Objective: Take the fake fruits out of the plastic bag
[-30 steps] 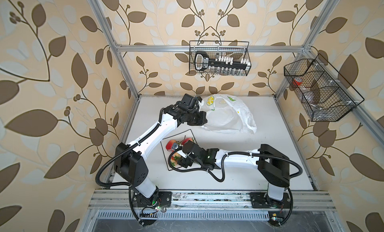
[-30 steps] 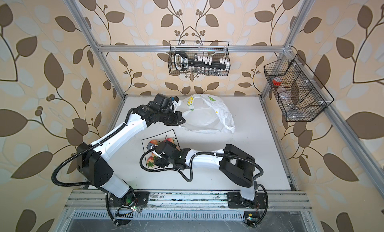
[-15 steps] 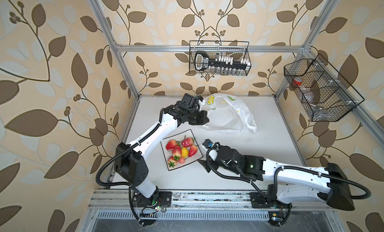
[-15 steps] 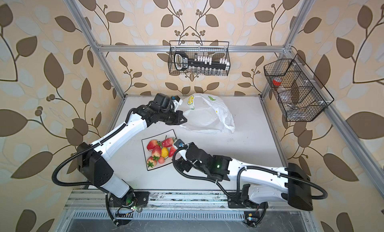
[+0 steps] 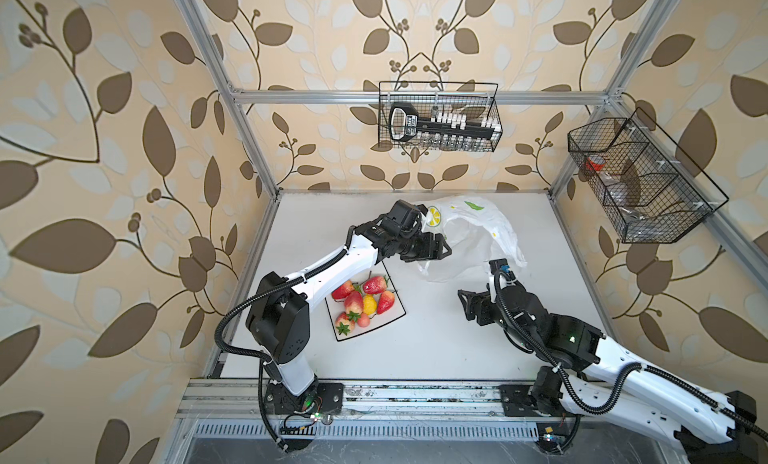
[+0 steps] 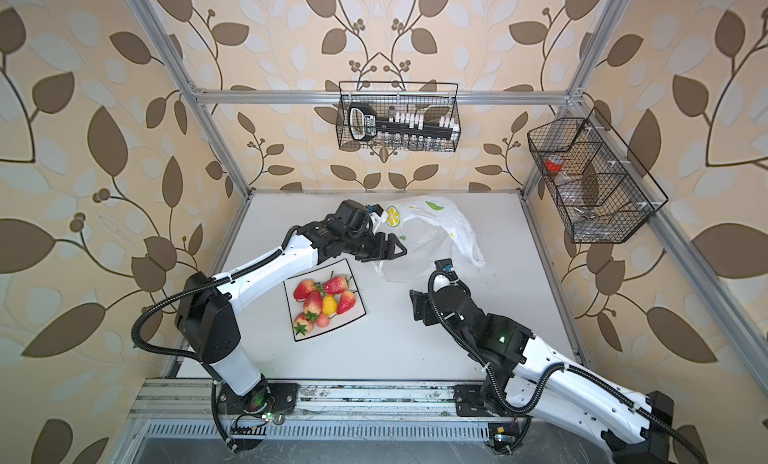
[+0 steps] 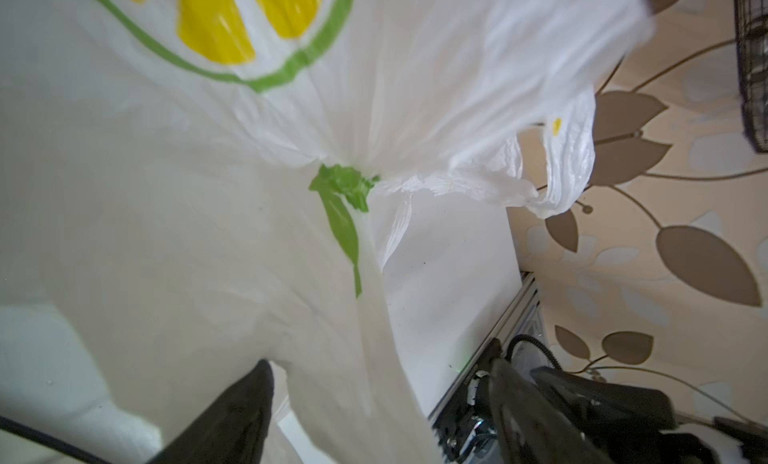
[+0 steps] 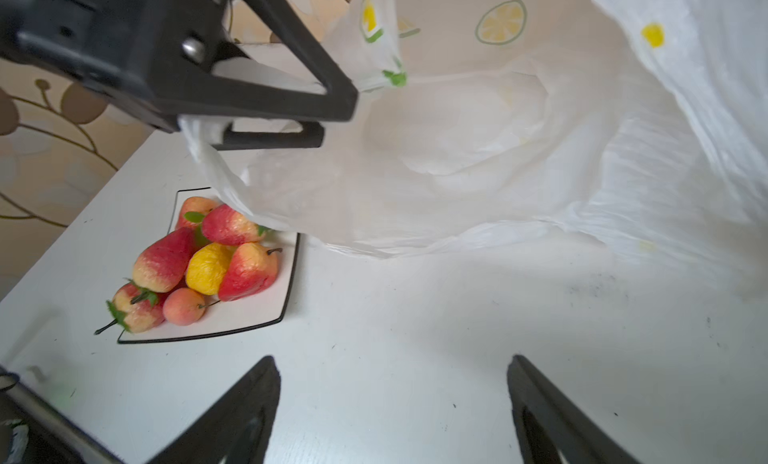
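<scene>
Jaws on your left gripper (image 5: 441, 249) stand spread and released. In the left wrist view, thin film of the bag (image 7: 415, 87) runs down between the two fingers (image 7: 245, 408) and is not pinched. From the right wrist view you see the left gripper (image 8: 332, 121) with the bag (image 8: 498, 150) draped about one finger. The rest of the bag billows out ahead of and below those jaws.

Your right gripper (image 5: 471, 310) is low over the table (image 5: 415, 358). Its jaws are wide apart and hold nothing, with only bare table between the fingers (image 8: 249, 399). The bag lies ahead of these jaws and apart from them.

The fruits (image 5: 361, 304) are out of the bag, heaped on the plate (image 5: 395, 316): mostly red, one yellow, one small and orange-pink. In both top views the heap sits behind your left jaws, beside that forearm. From your right jaws the fruits (image 8: 208, 266) lie ahead and off to one side, well apart.

The bag's hem hangs just beside the plate's (image 8: 257, 316) far corner. You cannot tell whether it touches the nearest fruit.
</scene>
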`<action>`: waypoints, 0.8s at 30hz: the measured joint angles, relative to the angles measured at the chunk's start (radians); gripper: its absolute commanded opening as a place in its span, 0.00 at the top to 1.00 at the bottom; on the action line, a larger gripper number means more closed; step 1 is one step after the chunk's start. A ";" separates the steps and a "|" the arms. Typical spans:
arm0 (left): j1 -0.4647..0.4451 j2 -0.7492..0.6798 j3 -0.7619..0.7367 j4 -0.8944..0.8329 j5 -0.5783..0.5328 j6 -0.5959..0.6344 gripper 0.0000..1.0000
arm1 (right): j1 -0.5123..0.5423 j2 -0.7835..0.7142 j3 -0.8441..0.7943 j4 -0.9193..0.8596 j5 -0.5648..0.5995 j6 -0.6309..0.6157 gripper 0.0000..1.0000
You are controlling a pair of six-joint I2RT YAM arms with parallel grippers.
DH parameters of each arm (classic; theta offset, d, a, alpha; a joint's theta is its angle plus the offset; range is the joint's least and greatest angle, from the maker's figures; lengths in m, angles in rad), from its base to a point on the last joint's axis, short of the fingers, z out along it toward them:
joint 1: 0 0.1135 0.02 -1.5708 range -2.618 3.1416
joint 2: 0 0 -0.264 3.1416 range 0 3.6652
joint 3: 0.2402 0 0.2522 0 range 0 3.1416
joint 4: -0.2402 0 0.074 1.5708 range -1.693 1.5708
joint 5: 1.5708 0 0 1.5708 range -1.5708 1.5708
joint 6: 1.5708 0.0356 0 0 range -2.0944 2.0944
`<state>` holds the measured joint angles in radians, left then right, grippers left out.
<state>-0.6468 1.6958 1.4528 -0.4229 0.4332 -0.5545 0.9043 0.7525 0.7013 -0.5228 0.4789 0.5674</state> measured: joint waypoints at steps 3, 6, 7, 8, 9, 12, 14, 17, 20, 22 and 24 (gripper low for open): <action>0.000 -0.023 -0.001 -0.011 -0.031 0.013 0.01 | -0.068 -0.011 0.000 -0.040 0.021 0.029 0.13; 0.000 -0.090 -0.002 -0.043 -0.079 0.033 0.01 | -0.151 -0.012 0.000 -0.061 0.035 0.046 0.11; 0.000 -0.118 -0.002 -0.050 -0.092 0.041 0.01 | -0.180 -0.011 0.000 -0.066 0.039 0.050 0.11; 0.000 -0.156 -0.002 -0.061 -0.110 0.051 0.01 | -0.213 -0.009 0.001 -0.068 0.041 0.053 0.10; 0.000 -0.197 -0.002 -0.073 -0.127 0.058 0.01 | -0.246 -0.005 0.003 -0.071 0.043 0.057 0.10; 0.008 -0.317 0.014 -0.111 -0.167 0.077 0.01 | -0.333 0.014 0.017 -0.072 0.054 0.061 0.07; 0.014 -0.379 0.043 -0.138 -0.196 0.087 0.01 | -0.382 0.024 0.028 -0.072 0.065 0.063 0.05; 0.042 -0.449 0.093 -0.178 -0.247 0.103 0.01 | -0.459 0.040 0.045 -0.069 0.076 0.061 0.03; 0.099 -0.504 0.124 -0.212 -0.301 0.109 0.01 | -0.532 0.068 0.064 -0.056 0.080 0.053 0.02; 0.139 -0.529 0.130 -0.231 -0.336 0.112 0.01 | -0.579 0.095 0.073 -0.032 0.082 0.043 0.02; 0.187 -0.542 0.132 -0.261 -0.370 0.122 0.01 | -0.630 0.126 0.075 -0.002 0.080 0.034 0.01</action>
<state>-0.4599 1.1534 1.5848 -0.6838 0.0628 -0.4320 0.2745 0.8780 0.7761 -0.5247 0.5591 0.6018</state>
